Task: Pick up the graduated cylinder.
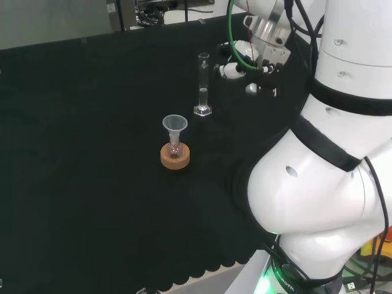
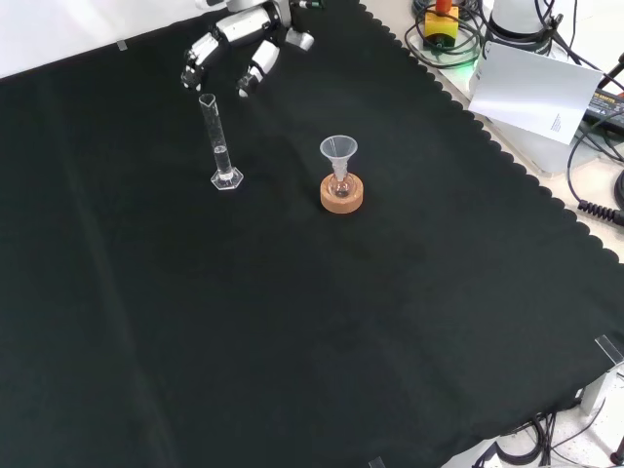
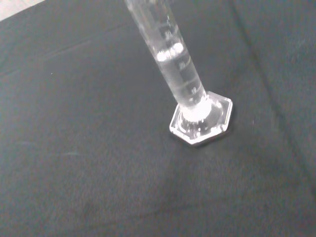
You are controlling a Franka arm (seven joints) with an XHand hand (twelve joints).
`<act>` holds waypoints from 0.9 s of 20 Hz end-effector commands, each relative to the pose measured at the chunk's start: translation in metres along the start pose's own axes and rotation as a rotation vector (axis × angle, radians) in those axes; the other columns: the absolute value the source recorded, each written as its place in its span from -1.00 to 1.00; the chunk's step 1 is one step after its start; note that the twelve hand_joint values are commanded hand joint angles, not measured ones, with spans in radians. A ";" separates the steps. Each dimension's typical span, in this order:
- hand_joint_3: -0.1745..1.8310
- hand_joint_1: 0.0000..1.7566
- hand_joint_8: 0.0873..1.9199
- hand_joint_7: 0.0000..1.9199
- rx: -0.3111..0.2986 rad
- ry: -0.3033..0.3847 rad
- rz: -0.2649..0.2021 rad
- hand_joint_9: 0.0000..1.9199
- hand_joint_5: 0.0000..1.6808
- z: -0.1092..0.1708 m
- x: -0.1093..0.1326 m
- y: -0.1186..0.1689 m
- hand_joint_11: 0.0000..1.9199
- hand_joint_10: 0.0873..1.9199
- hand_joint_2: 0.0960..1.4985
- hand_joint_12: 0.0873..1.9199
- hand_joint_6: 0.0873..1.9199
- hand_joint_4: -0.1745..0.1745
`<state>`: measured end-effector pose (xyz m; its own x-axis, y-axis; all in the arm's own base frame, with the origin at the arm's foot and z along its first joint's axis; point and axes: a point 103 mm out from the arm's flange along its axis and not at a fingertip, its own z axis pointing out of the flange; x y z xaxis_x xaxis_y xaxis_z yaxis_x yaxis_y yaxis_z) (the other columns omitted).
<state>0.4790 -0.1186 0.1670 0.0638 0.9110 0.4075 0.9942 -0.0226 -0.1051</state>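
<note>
The graduated cylinder [image 2: 220, 141] stands untouched on its base, just in front of the hand [image 2: 237, 47], whose relaxed fingers grasp nothing; the whole pickup remains.

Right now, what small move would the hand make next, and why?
Probably a short move toward the graduated cylinder, so the fingers come round its tube. The hand hovers just beyond it, fingers relaxed and holding nothing, while the cylinder stands upright on its base, apart from the funnel on the cork ring.

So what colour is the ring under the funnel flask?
Tan cork ring, clearest in the front view.
</note>
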 end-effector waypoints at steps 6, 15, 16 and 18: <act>-1.00 -0.01 -0.37 -0.70 -0.045 0.229 -0.118 -0.44 -0.55 0.032 -0.020 0.020 -0.72 -0.43 0.39 0.37 -1.00 -0.33; -1.00 0.07 -0.39 -0.71 -0.034 0.336 -0.186 -0.43 -0.52 0.051 -0.019 0.041 -0.70 -0.46 0.37 0.36 -1.00 -0.32; -1.00 0.07 -0.40 -0.72 -0.034 0.355 -0.192 -0.43 -0.53 0.054 -0.019 0.043 -0.70 -0.46 0.37 0.36 -1.00 -0.32; -1.00 0.08 -0.39 -0.69 -0.040 0.385 -0.217 -0.42 -0.51 0.057 -0.020 0.047 -0.70 -0.46 0.36 0.35 -1.00 -0.32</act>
<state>0.5107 -0.1219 0.1102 -0.0820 0.7471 0.6596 0.9947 0.1024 0.0076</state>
